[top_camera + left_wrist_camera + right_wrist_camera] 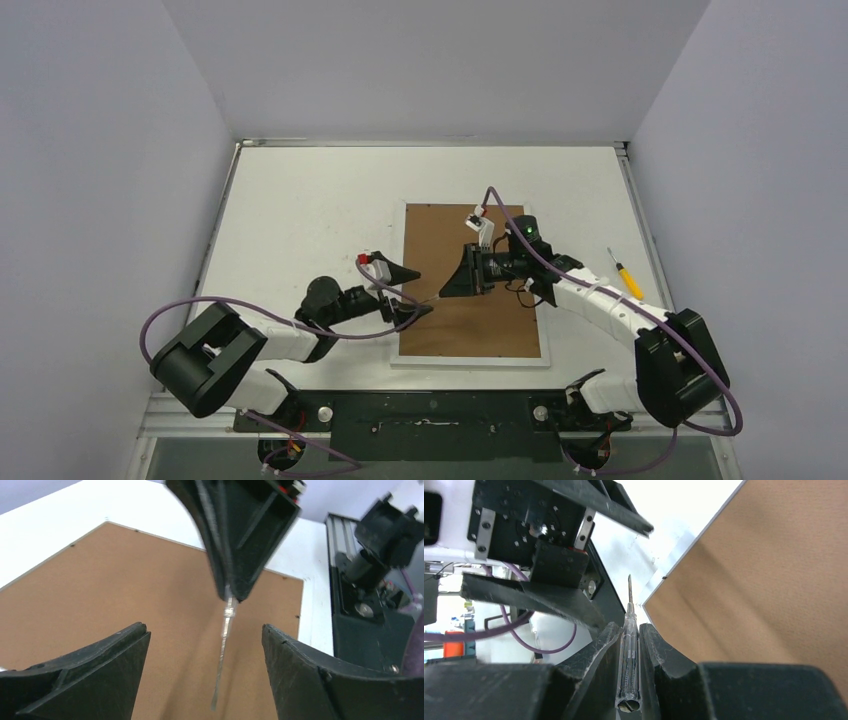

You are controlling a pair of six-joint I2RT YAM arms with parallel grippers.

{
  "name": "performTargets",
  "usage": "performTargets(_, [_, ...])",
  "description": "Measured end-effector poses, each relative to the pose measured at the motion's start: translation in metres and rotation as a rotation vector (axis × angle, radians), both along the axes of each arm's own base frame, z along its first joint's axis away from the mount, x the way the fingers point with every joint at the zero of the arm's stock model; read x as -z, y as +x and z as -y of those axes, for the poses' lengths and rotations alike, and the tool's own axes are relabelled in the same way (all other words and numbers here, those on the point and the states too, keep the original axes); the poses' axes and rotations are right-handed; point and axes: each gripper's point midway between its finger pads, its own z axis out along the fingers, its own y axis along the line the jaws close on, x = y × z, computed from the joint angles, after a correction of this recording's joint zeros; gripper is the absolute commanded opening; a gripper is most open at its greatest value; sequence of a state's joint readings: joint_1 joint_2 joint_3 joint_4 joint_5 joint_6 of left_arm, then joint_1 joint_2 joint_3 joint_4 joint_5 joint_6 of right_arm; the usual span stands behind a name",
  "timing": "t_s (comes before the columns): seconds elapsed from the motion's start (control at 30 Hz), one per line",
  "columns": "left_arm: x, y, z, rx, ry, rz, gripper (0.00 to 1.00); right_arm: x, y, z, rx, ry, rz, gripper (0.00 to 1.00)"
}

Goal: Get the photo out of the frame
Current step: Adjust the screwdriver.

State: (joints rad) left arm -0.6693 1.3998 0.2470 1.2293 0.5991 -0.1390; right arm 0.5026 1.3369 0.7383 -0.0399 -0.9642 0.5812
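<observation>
The frame point(500, 325) lies face down on the white table, its brown back up inside a narrow white border point(100, 580) point(764, 580). The photo is hidden. My right gripper point(445, 292) point(629, 627) hangs above the frame's left half, shut on a clear-handled screwdriver point(629, 665) whose thin blade point(223, 655) points left. My left gripper point(422, 292) point(205, 630) is open at the frame's left edge. Its two fingers stand on either side of the blade's tip without touching it.
A yellow-handled screwdriver point(626, 273) lies on the table to the right of the frame. The black base rail point(430, 412) runs along the near edge. Grey walls close in the table on the left, right and back.
</observation>
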Motion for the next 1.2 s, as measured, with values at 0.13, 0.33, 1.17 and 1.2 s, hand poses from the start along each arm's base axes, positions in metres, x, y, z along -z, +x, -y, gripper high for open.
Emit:
performTargets(0.13, [-0.013, 0.021, -0.017, -0.114, -0.095, -0.134, 0.89, -0.006, 0.008, 0.008, 0.034, -0.014, 0.067, 0.05])
performTargets(0.33, [-0.057, 0.046, -0.045, -0.243, -0.288, -0.394, 0.76, -0.049, 0.016, 0.019, 0.074, 0.066, 0.290, 0.05])
performTargets(1.17, [-0.106, -0.013, -0.025, 0.156, -0.459, -1.045, 0.40, -0.112, -0.008, 0.006, -0.022, 0.342, 0.523, 0.05])
performTargets(1.2, [-0.107, -0.014, -0.025, 0.163, -0.457, -1.051, 0.38, -0.111, -0.008, 0.005, -0.024, 0.341, 0.522, 0.05])
